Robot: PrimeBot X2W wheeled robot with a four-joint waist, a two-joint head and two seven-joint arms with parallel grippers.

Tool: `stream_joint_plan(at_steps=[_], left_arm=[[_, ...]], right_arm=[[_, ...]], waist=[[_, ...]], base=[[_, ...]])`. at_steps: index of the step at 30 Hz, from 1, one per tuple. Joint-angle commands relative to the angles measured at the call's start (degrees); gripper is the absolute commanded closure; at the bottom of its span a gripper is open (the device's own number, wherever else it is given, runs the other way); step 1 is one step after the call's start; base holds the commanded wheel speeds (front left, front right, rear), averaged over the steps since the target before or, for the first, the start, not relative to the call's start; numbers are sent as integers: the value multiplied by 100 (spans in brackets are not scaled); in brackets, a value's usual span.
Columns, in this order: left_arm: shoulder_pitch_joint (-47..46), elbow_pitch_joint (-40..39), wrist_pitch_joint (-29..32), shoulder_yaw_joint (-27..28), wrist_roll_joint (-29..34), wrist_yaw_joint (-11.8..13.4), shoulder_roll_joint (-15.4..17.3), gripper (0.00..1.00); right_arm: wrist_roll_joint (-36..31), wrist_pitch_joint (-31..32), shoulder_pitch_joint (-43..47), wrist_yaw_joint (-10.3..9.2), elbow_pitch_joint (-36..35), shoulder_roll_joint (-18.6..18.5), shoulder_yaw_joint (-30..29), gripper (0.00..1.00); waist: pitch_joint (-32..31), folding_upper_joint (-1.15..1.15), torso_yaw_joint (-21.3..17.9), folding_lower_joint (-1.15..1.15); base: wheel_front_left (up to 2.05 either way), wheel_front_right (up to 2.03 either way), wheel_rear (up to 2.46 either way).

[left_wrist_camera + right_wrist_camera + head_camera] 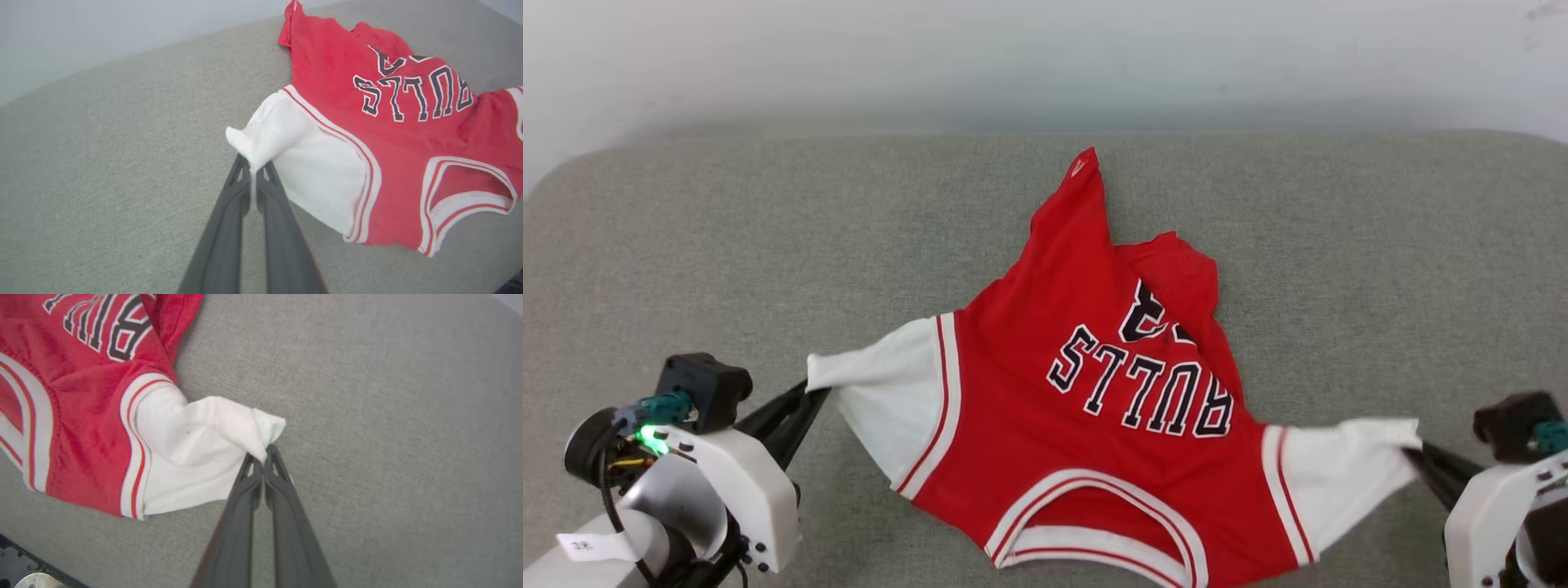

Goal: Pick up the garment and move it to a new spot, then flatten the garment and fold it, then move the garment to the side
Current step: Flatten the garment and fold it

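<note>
Right now we have the red jersey T-shirt point(1029, 367) lying chest-up on the grey fabric-covered bench point(686, 245), its collar point(1094, 523) toward us and the BULLS lettering point(1143, 392) upside down in the head view. Our left hand point(810, 394) has its two dark fingers pressed together on the outer edge of the left white sleeve point(882, 392). Our right hand point(1414, 452) is pinching the tip of the right white sleeve point(1339, 465) in the same way, and both wrist views show cloth bunched right at the fingertips. The shoulders lie drawn out between the two hands, but the far part of the body is not flat. One hem corner point(1085, 163) runs off to a point toward the wall point(1045, 57), and beside it a folded flap point(1184, 269) lies doubled over the chest. We judge the cloth to be light, soft and limp, with no stiffness to keep a shape. It will sag and drag wherever it is not held, and the grey weave will likely catch it a little. Sleeve tips serve for spreading, yet thin fabric can slip out of narrow fingertips under a hard pull. For lifting or folding, the shoulder seams or the hem corners would give us a firmer hold and better control of the body. Flattening looks only part done, with the far half yet to be smoothed.
</note>
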Motion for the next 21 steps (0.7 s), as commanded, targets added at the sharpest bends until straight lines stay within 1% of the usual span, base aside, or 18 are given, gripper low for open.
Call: stream_joint_plan(at_steps=[1, 4, 7, 10, 12, 17, 21], left_arm=[[-97, -157, -136, 114, 30, 47, 20, 100], [-218, -414, -296, 324, -86, 66, 0, 100], [-440, -647, -383, 507, 10, 78, 130, 100], [-750, -869, -482, 718, -37, 53, 70, 100], [-873, -932, -495, 775, -43, 33, 54, 100], [-1613, -1149, -508, 987, -46, -50, -166, 100], [-2241, -1136, -412, 1018, 53, -127, -359, 100]], right_arm=[[-28, -91, -139, -5, -321, 129, -236, 100], [-63, -114, -249, -5, -770, 299, -537, 100], [-52, -72, -413, -5, -1211, 465, -789, 100], [-49, -38, -678, -6, -1595, 588, -1032, 100], [-40, -28, -783, -5, -1697, 629, -1094, 100], [4, -28, -1510, -5, -2009, 785, -1356, 100], [-8, -60, -2189, -5, -2000, 839, -1419, 100]], waist=[[-128, 0, -5, 0], [-230, 0, 7, 0], [-312, 0, 28, 0], [-370, 0, 49, 0], [-389, 0, 55, 0], [-424, 0, 76, 0], [-325, 0, 89, 0]], base=[[0, 0, 0], [0, 0, 0], [0, 0, 0], [0, 0, 0], [0, 0, 0], [0, 0, 0], [0, 0, 0]])
